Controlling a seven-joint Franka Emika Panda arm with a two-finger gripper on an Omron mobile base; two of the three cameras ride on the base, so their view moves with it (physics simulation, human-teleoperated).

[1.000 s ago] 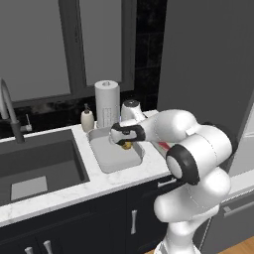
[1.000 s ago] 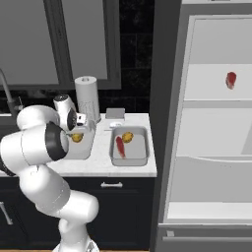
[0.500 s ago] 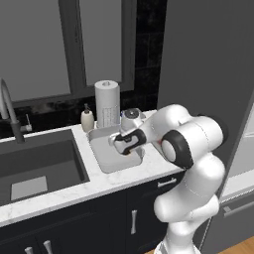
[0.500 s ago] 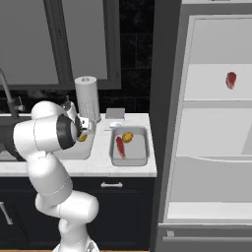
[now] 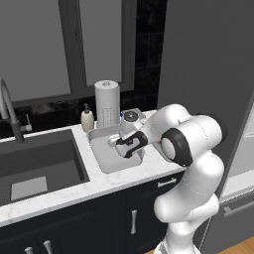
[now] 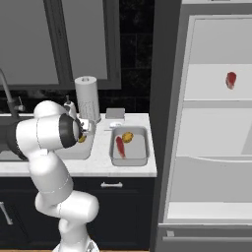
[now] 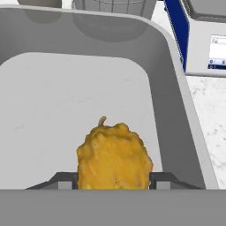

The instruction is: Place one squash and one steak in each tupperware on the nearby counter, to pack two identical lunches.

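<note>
Squash [image 7: 114, 156] between the gripper [image 7: 114, 180] tips: its underside is cut off by the bottom edge, so contact with the tupperware [image 7: 185, 128] floor beneath cannot be told. In the left base view, the arm hides that tray's right part. Steak [image 6: 230, 79] far right: detail too small.

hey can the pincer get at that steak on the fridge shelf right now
Probably not yet. The pincer is closed on a squash over the left tray, while the steak sits far right on the open fridge's shelf.
</note>
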